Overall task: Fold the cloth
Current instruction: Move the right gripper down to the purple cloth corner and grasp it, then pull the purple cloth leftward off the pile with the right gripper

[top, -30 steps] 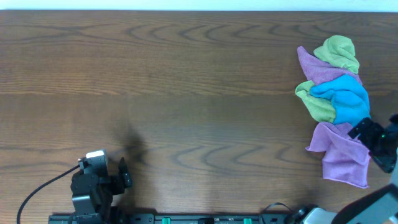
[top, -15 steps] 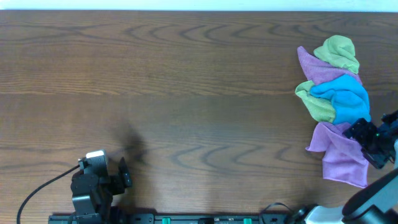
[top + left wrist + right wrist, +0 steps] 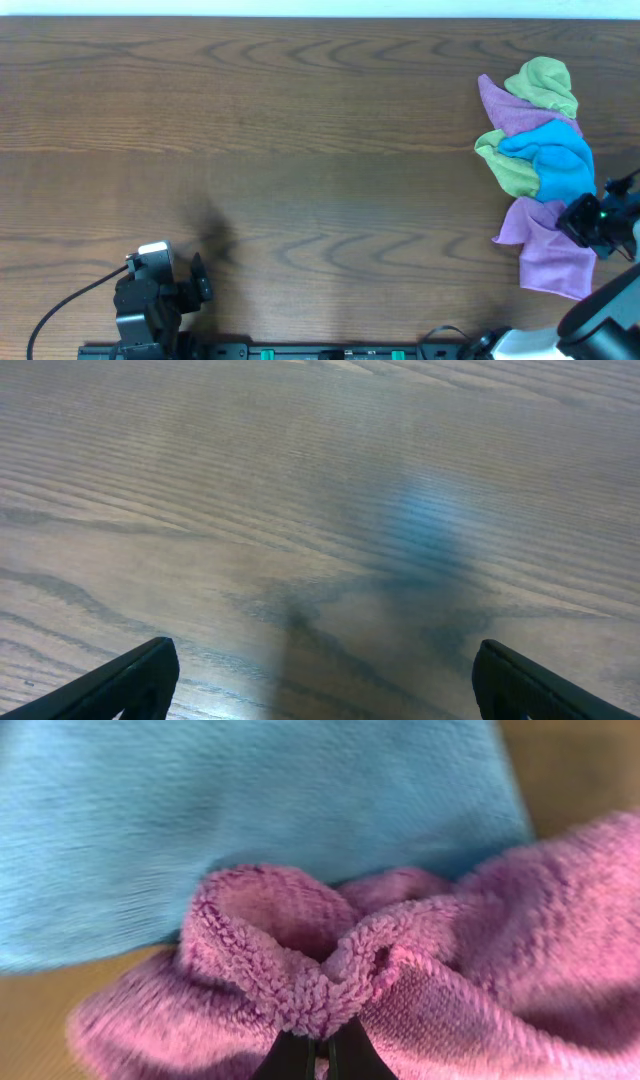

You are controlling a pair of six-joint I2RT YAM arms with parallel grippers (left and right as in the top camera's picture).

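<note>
The lilac cloth (image 3: 545, 250) lies crumpled at the right end of the table, its upper edge touching a blue cloth (image 3: 552, 160) and one green cloth (image 3: 543, 80). My right gripper (image 3: 583, 218) is at the cloth's upper right edge, shut on a pinched fold of it. In the right wrist view the fingertips (image 3: 318, 1058) meet on a bunched ridge of the cloth (image 3: 300, 980), with the blue cloth (image 3: 250, 810) just beyond. My left gripper (image 3: 320, 680) hangs open over bare wood, with nothing between its fingers.
The pile of blue and green cloths sits against the table's right end, touching the lilac one. The left arm's base (image 3: 212, 351) stands at the front left edge. The table's right edge is close to the right gripper.
The right gripper has shifted slightly left and closed on a fold of the lilac cloth; a second ago it stood open. The left arm has not moved.
</note>
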